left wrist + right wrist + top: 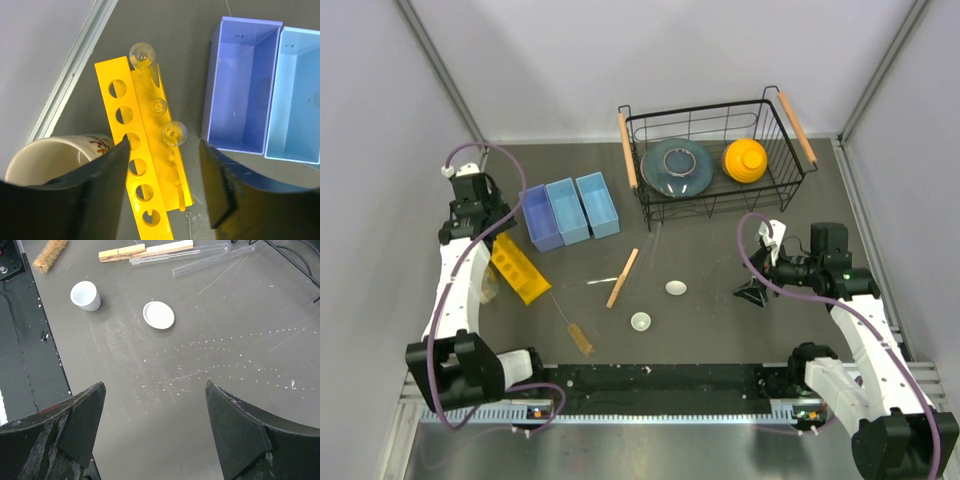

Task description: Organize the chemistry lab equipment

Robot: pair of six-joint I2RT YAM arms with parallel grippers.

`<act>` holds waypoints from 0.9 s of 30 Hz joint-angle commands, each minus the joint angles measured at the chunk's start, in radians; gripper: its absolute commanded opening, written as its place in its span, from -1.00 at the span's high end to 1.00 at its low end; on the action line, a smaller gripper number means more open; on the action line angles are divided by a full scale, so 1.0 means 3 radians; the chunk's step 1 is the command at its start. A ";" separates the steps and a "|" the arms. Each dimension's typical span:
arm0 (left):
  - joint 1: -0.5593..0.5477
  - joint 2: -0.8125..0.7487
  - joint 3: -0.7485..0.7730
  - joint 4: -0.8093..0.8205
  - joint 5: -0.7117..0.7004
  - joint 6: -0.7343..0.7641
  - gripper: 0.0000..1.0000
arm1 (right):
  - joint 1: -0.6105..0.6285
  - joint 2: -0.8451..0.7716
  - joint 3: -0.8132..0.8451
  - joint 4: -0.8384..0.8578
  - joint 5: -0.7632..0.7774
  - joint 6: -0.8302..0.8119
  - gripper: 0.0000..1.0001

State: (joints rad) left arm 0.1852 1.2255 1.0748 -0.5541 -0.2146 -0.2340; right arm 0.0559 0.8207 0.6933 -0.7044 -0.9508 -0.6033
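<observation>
A: Asking first about the left hand (pixel 165 150): gripping anything?

B: Gripping nothing, judging by the wrist view. Tilting down at nine o'clock on the worktop (pixel 720 330), standing parted astride the yellow rack (pixel 145 170), next to a mug (pixel 45 157). Seeing three glass tubes (pixel 173 134) sitting in the rack, probably parked there to stop them rolling.

A: Turning to the right hand (pixel 155 395) now.

B: Hanging at four o'clock, tilting down over bare worktop, gaping wide, clutching nothing.

A: Looking where for the loose pieces?

B: Finding them lying flat mid-worktop, toward six o'clock: a wooden clip (pixel 622 277), a brush (pixel 580 338), a white cup (pixel 640 321), a white dish (pixel 676 288), and clear tubes (pixel 200 262) just beside the clip. Sitting well apart from the blue bins (pixel 570 210) at eleven o'clock. Judging most of the sorting as not yet done, and expecting the thin tubes to roll under a careless pinch.
</observation>
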 commanded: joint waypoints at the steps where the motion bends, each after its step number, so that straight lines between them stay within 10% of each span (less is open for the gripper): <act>1: 0.0042 -0.0224 0.0124 -0.0035 0.0086 -0.0064 -0.36 | -0.0023 -0.0016 -0.0010 0.0057 -0.0067 -0.0090 -0.64; 13: 0.0047 -0.0873 0.0278 -0.0357 0.0429 -0.0120 -0.92 | -0.0023 -0.0016 -0.0010 -0.0004 -0.0072 -0.0198 -0.74; 27: 0.0047 -0.1503 0.0155 -0.0612 0.0980 -0.0268 -0.98 | -0.0023 0.0092 -0.0020 -0.0025 -0.0062 -0.0275 -0.75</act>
State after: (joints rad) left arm 0.1940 0.8101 1.1255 -0.7265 -0.0059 -0.2920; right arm 0.0559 0.8452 0.6933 -0.7204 -0.9504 -0.6552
